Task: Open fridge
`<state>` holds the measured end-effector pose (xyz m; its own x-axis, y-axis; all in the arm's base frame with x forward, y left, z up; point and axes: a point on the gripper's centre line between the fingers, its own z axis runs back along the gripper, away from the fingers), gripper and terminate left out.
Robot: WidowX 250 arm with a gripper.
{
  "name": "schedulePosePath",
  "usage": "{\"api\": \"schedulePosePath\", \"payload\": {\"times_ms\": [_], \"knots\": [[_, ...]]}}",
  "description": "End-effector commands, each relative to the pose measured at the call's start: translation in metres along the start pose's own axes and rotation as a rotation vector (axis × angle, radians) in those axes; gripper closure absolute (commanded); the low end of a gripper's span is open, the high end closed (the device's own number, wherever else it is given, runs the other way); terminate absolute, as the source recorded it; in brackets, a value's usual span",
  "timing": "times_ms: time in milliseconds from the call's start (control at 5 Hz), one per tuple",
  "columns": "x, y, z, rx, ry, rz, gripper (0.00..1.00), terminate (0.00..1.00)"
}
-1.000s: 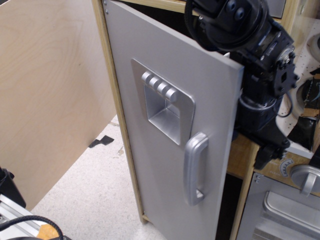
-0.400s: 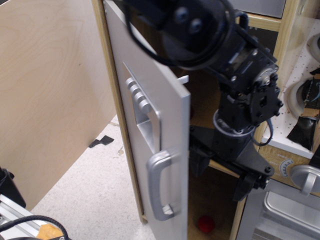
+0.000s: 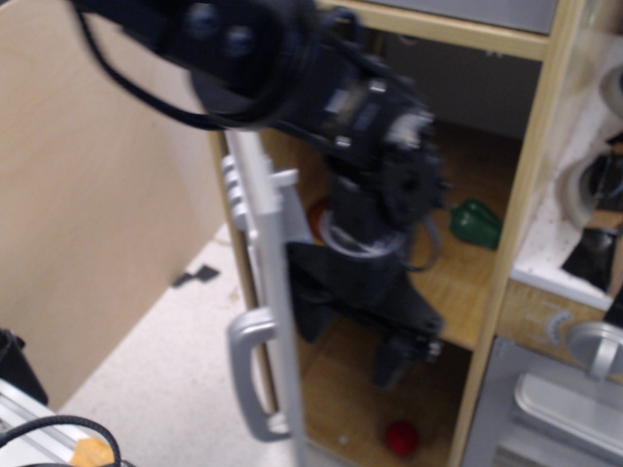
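The fridge (image 3: 487,195) stood wide open, its light wood frame filling the right of the view. Its grey door (image 3: 273,292) was swung out edge-on at the fridge's left side, silver loop handle (image 3: 249,375) low on it. The black arm (image 3: 321,97) reached inside the fridge, blurred. Its hand (image 3: 375,326) hung just behind the door; released or clenched, I couldn't tell. A green item (image 3: 477,222) sat on the fridge's shelf, a red ball (image 3: 401,437) on its floor.

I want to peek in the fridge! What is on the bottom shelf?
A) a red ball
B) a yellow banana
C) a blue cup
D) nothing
A: with the fridge door swung open, a small red ball shows on the bottom shelf.
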<state>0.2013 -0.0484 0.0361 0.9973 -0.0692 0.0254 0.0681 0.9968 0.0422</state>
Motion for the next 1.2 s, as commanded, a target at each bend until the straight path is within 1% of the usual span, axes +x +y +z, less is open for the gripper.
{"api": "schedulePosePath", "payload": {"times_ms": [0,200,400,600,800,1000], "knots": [[0.000,0.049,0.010,0.013,-0.058,-0.011,0.00,0.00],[0.003,0.067,0.001,-0.006,-0.056,-0.014,0.00,0.00],[0.008,0.085,-0.009,-0.011,-0.066,-0.022,0.00,0.00],[0.012,0.098,-0.004,0.007,-0.087,0.019,0.00,0.00],[0.012,0.098,-0.004,0.007,-0.087,0.019,0.00,0.00],[0.012,0.098,-0.004,0.007,-0.087,0.019,0.00,1.00]]}}
